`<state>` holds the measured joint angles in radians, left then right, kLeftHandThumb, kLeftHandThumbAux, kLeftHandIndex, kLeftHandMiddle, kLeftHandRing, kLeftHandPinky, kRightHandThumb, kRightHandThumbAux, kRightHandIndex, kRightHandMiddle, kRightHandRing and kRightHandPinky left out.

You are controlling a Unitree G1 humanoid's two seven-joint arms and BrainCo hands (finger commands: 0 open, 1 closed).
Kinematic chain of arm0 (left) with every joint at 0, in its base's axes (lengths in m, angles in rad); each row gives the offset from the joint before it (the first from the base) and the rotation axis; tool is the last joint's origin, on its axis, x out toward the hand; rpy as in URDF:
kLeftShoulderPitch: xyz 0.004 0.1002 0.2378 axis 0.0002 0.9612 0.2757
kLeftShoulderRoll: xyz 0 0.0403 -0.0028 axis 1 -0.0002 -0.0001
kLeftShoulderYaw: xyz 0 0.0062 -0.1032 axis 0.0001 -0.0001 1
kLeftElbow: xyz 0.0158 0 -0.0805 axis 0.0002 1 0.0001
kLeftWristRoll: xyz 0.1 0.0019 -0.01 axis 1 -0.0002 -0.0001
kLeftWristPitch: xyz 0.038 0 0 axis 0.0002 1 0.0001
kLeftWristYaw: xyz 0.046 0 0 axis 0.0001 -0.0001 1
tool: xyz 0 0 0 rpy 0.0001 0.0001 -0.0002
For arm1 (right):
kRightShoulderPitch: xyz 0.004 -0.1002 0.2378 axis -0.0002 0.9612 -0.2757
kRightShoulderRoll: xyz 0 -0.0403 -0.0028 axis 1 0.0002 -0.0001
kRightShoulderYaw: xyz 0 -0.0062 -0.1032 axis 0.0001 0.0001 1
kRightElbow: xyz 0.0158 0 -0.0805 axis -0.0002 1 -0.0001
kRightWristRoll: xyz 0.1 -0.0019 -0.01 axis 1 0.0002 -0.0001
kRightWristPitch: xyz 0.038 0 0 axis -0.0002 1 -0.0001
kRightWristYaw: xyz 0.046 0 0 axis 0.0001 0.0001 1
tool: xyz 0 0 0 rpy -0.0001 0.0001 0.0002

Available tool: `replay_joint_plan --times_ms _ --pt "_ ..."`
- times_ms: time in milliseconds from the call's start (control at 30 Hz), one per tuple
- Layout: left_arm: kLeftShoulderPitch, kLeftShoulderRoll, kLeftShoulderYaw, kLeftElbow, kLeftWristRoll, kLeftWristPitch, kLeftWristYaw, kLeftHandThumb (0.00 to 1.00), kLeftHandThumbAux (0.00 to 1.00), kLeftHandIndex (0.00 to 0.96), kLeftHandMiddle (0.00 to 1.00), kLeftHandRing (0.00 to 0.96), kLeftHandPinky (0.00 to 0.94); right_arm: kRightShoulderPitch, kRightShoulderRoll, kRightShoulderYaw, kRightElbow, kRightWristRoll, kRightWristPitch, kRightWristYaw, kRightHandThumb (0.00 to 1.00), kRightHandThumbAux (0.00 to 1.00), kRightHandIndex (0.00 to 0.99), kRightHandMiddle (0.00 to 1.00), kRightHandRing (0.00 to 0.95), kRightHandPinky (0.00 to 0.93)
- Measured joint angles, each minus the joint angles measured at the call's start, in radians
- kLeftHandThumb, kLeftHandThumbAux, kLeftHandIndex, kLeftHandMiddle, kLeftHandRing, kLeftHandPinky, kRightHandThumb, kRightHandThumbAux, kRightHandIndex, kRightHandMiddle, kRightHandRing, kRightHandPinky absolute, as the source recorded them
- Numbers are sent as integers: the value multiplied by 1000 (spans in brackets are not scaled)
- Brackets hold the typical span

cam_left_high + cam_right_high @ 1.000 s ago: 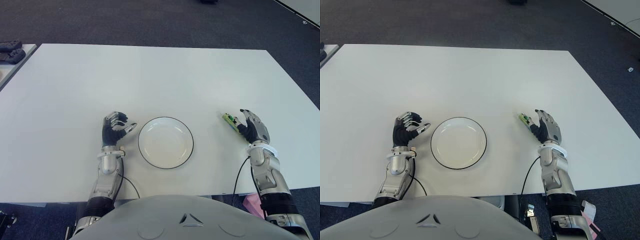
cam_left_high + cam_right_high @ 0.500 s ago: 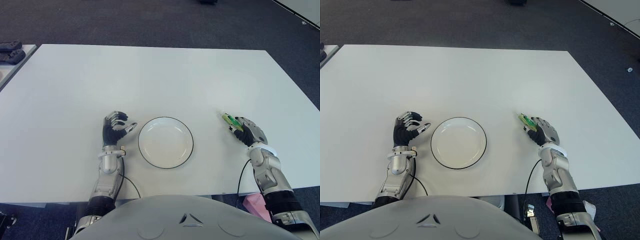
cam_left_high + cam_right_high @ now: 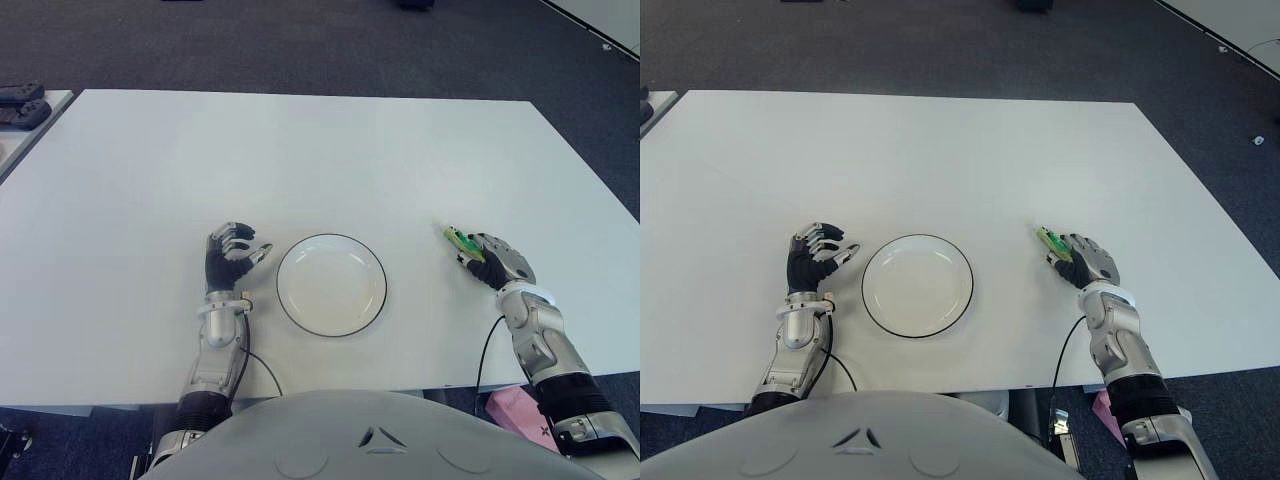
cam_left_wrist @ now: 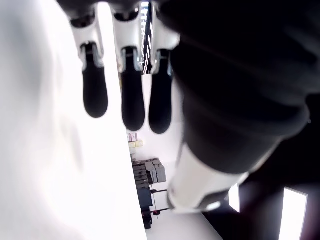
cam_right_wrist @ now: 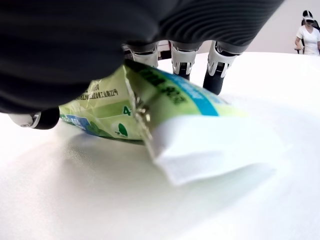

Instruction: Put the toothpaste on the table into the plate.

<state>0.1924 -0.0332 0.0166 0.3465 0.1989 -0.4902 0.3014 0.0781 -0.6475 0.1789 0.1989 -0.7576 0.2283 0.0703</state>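
Observation:
The toothpaste point(image 3: 455, 239) is a green, blue and white tube lying on the white table point(image 3: 300, 160), to the right of the plate. My right hand point(image 3: 495, 262) lies over its near end. In the right wrist view the fingers point(image 5: 182, 62) are open over the toothpaste point(image 5: 165, 97), while the tube's flat white end still touches the table. The white plate point(image 3: 331, 285) with a dark rim stands empty at the table's near middle. My left hand point(image 3: 230, 258) shows idle just left of the plate, fingers relaxed and holding nothing.
Dark objects point(image 3: 20, 100) lie on a side table at the far left. Dark carpet surrounds the table. The table's near edge runs just behind both forearms. A pink item point(image 3: 508, 408) shows below the table at the right. A person point(image 5: 308, 32) is far off.
My right hand's fingers, spread upright beside the tube a second ago, have come down over the toothpaste. The tube has shifted slightly. The left hand has stayed where it was.

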Motion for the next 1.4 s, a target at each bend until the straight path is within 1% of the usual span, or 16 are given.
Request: replay_joint_plan --times_ms 167,333,533,667,733,867,967,1033,1067,1100,1133,1200,1233,1300,1333,1400 --pt "0 0 -1 2 1 0 1 57 998 477 488 494 493 -8 -12 33 4 -24 22 11 563 159 0 0 0 0" --pt "-4 0 -1 1 1 -1 1 59 998 479 490 498 503 -52 -15 76 65 -62 30 -5 556 168 0 0 0 0" --pt "-3 0 -1 0 0 -10 1 40 998 487 485 493 497 -105 0 105 143 -78 30 -43 551 214 0 0 0 0" --pt "-3 0 0 0 0 -14 1 63 998 489 471 478 482 -133 12 115 189 -79 31 -71 564 264 0 0 0 0" --pt "-3 0 1 0 0 -17 2 68 998 486 469 478 492 -145 23 115 213 -78 31 -94 568 298 0 0 0 7" --pt "-3 1 1 1 0 -19 7 55 998 475 474 488 502 -167 46 113 266 -70 31 -155 578 358 0 0 0 84" --pt "-3 2 3 1 0 -20 8 40 998 472 474 487 492 -182 62 111 307 -59 28 -204 590 401 0 28 40 153" --pt "-3 2 3 1 -1 -21 8 54 998 474 468 480 489 -192 74 110 336 -51 21 -241 604 435 25 74 91 211" --pt "-3 2 3 1 -1 -21 8 56 998 475 467 479 488 -196 79 110 348 -49 17 -257 606 440 28 80 99 219" --pt "-3 2 3 0 -2 -22 8 60 998 475 467 479 492 -200 83 110 361 -49 13 -273 619 454 53 109 130 252" --pt "-3 2 3 0 -2 -22 8 61 998 475 467 480 494 -203 85 110 373 -49 7 -288 623 458 62 119 141 263" --pt "-3 2 3 -1 -3 -22 8 45 998 473 472 486 501 -210 87 109 402 -46 -13 -321 658 472 125 182 223 343" --pt "-3 2 3 -1 -3 -22 8 41 998 473 473 487 502 -213 87 107 416 -42 -25 -338 664 474 135 192 237 357" --pt "-3 2 3 -1 -3 -24 8 19 998 477 478 492 503 -219 88 101 443 -32 -52 -373 713 474 199 256 311 415" --pt "-3 2 3 -2 -4 -26 8 13 998 479 482 496 507 -222 89 96 457 -26 -67 -390 733 473 225 280 336 431" --pt "-2 3 3 -1 -4 -32 8 7 998 481 485 499 510 -226 93 84 488 -5 -106 -427 750 472 247 301 358 445"
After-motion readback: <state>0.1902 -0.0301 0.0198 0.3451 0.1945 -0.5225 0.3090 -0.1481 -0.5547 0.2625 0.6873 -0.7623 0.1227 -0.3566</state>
